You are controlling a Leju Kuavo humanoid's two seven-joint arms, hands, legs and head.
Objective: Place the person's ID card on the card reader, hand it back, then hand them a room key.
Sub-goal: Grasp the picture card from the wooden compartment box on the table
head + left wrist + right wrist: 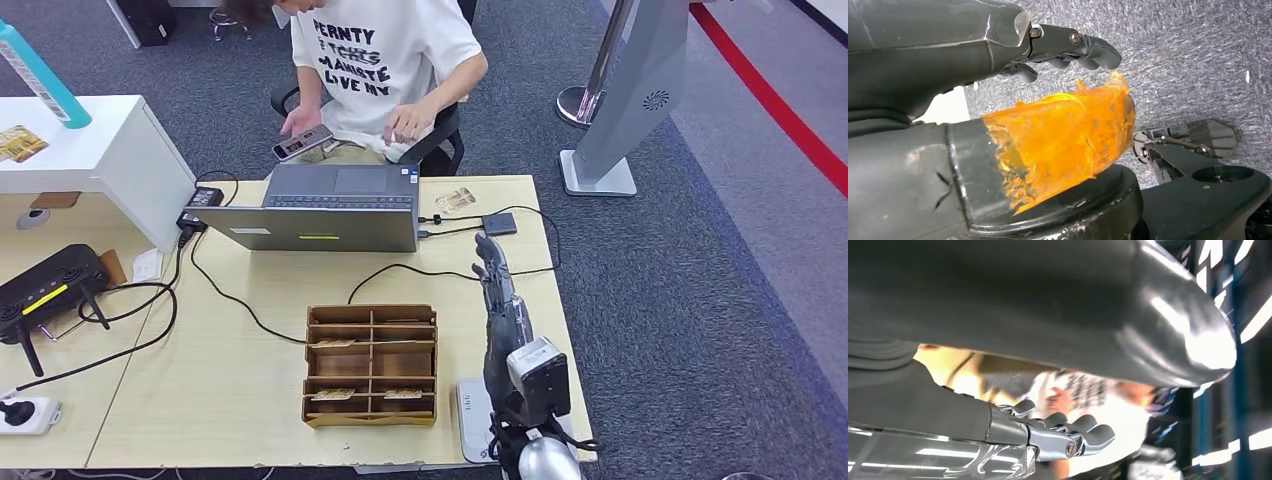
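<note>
A tan ID card (455, 199) lies on the table just left of the small black card reader (498, 223), apart from it. My right hand (491, 264) reaches forward over the table, its fingers straight and empty, a short way in front of the reader. In the right wrist view the fingers (1068, 432) are spread from the thumb with nothing between them. A wooden organizer (371, 365) with key cards (333, 394) in its slots stands left of my right arm. My left hand (1063, 50) hangs over the carpet and holds nothing.
A person (385, 60) sits behind the open laptop (325, 210), holding a phone (302, 143). Cables (400, 268) cross the table between laptop and organizer. A white device (470, 415) lies at the front edge. A router (50, 285) sits at far left.
</note>
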